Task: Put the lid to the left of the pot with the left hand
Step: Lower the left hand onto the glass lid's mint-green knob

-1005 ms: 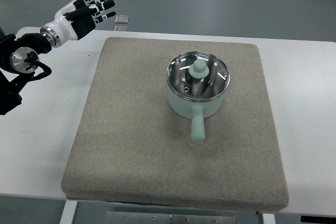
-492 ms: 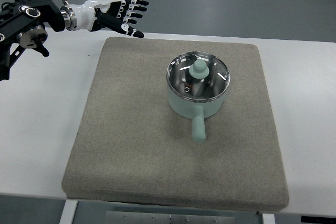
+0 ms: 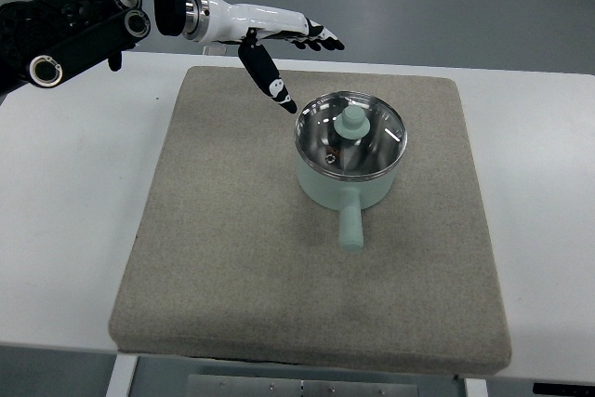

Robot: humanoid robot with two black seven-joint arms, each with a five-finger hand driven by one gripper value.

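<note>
The left hand (image 3: pixel 274 39) hovers empty, fingers extended and thumb angled down. The glass lid (image 3: pixel 350 136), seated on the pot (image 3: pixel 325 188), lies to its lower right, knob (image 3: pixel 351 120) upright

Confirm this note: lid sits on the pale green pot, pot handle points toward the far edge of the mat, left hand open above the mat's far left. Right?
Not quite. In the top view the pot handle points toward the near edge. The lid is on it, and the left hand is open over the mat.
</note>
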